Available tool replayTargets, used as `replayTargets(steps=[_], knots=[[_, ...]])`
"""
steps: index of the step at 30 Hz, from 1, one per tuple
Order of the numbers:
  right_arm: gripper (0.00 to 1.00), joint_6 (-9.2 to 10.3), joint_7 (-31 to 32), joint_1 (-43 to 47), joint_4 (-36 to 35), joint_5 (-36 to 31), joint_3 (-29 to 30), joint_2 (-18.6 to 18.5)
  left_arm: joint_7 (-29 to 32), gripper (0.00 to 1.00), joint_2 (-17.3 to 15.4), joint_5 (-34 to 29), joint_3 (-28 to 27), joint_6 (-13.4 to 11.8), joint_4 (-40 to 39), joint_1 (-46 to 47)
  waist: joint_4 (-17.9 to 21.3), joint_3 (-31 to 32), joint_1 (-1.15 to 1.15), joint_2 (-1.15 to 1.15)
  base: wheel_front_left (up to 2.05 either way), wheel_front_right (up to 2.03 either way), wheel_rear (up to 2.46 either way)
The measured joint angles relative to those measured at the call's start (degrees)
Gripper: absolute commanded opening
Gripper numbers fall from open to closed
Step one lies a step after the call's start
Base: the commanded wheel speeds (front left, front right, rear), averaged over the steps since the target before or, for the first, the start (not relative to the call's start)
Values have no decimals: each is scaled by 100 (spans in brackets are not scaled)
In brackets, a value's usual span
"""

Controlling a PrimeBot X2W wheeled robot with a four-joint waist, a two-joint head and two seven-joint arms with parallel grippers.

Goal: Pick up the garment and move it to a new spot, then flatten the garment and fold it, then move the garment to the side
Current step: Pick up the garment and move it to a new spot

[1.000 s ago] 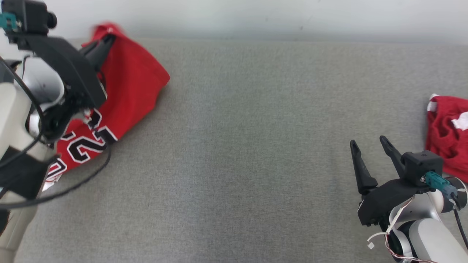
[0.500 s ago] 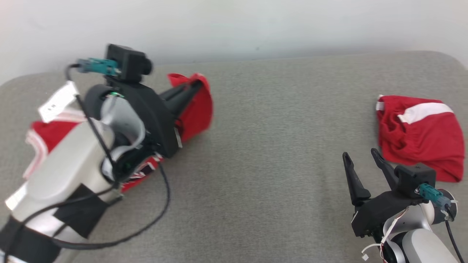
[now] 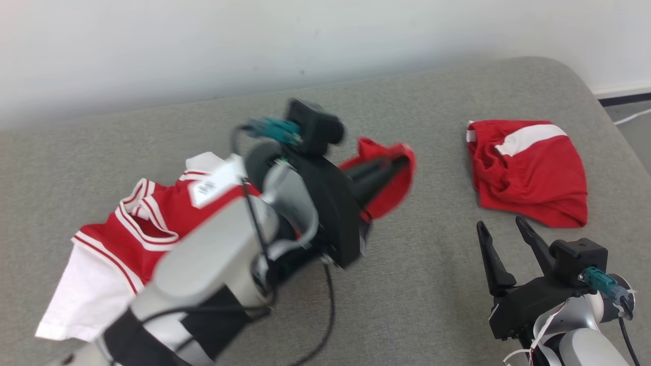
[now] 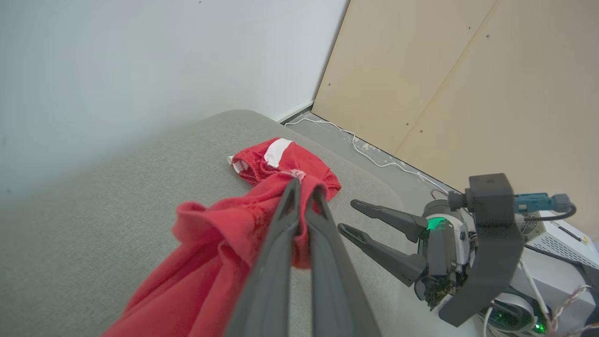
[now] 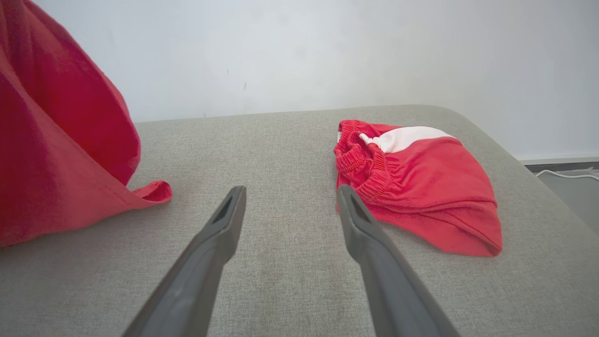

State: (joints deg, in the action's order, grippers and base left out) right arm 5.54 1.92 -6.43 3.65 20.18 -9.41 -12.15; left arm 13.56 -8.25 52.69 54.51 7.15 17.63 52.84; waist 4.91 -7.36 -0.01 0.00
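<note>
Closest to the robot, the right gripper (image 3: 499, 222) sits just on the near side of the red shorts (image 3: 534, 178). Its two dark fingers are spread wide with nothing between them, and the tips point toward the shorts' near hem. The shorts, with a white stripe and a bunched elastic waistband, lie crumpled on the grey cushion (image 3: 417, 290). To the left of the shorts, the pale left forearm (image 3: 203, 274) reaches across the cushion. Its left gripper (image 3: 394, 165) is clamped tight on a fold of the garment (image 3: 152, 223), a red jersey with white and red trim. The pinched fold sits near the shorts' left edge but apart from them, and it is raised off the cushion. In the left wrist view the cloth bunches around the closed fingertips, with the shorts lying just beyond them. From that fold the jersey trails away from the shorts under the arm, and its collar and a white panel rest on the cushion well to their left. In the right wrist view the lifted red cloth hangs left of the shorts, one hem curling onto the cushion. Beyond the shorts the cushion ends in a rounded edge below a white wall (image 3: 203, 46). Past their far right side, a white cable (image 4: 374, 159) lies on the floor before a beige panel (image 4: 444, 70).
</note>
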Motion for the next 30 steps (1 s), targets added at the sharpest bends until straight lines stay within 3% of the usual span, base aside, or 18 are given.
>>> replayTargets(steps=[5, 10, 11, 12, 13, 26, 30], knots=[[100, 0, -44, 2, -7, 0, -18, 29, -98, 0, 314, -19, 291, 0, 353, -522, 149, -58, 0, 0, 0, 0, 0], [100, 0, -86, 0, -15, 0, -24, 59, -207, 0, 368, -75, 635, 0, 902, -932, 235, -156, 0, 0, 0, 0, 0], [100, 0, -92, 0, -14, 0, -24, 65, -207, 29, 363, -140, 786, 0, 984, -921, 246, -175, 1, 0, 0, 0, 0], [100, 0, -92, -1, -9, 0, -24, 67, -210, 86, 364, -249, 901, 0, 1043, -915, 254, -190, 1, 0, 0, 0, 0], [100, 0, -93, -3, -7, 0, -24, 68, -267, 100, 385, -265, 920, 0, 1121, -922, 260, -203, 1, 0, 0, 0, 0], [100, -1, -201, 3, 264, 67, 53, 76, -1102, 100, 432, -338, 528, -14, 1349, -677, 62, 5, 1, 0, 0, 0, 0], [100, -51, -247, 25, 350, 100, 49, 77, -1478, 100, 215, -537, 357, -282, 1382, -692, -55, 136, 1, 0, 0, 0, 0]])
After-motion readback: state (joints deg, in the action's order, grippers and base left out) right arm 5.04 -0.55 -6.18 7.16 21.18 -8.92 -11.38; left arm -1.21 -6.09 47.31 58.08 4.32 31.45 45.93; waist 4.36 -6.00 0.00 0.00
